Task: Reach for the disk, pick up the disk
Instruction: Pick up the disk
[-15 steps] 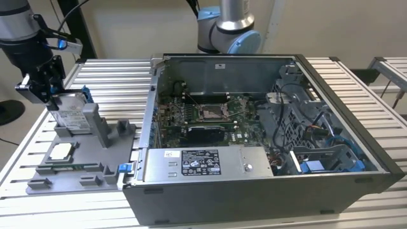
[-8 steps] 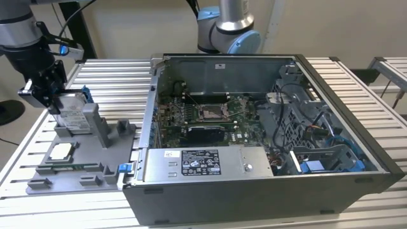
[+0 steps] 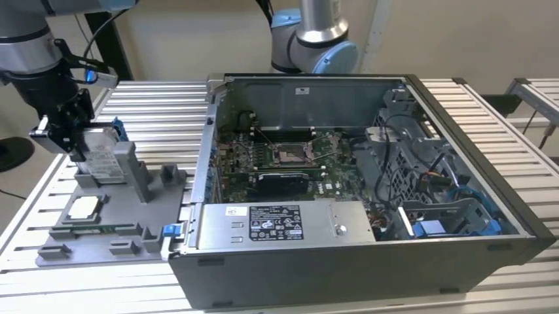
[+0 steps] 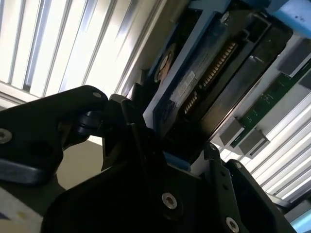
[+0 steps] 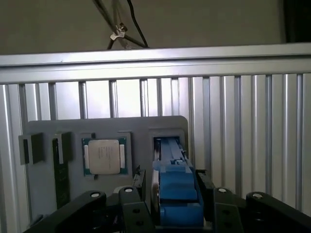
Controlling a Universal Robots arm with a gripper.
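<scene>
Blue-framed silver disk stands upright on edge in grey holder

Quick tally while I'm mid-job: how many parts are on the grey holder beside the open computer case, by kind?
Disk: 1
Square silver chip: 1
Green memory stick: 1
Total on the grey holder: 3
</scene>
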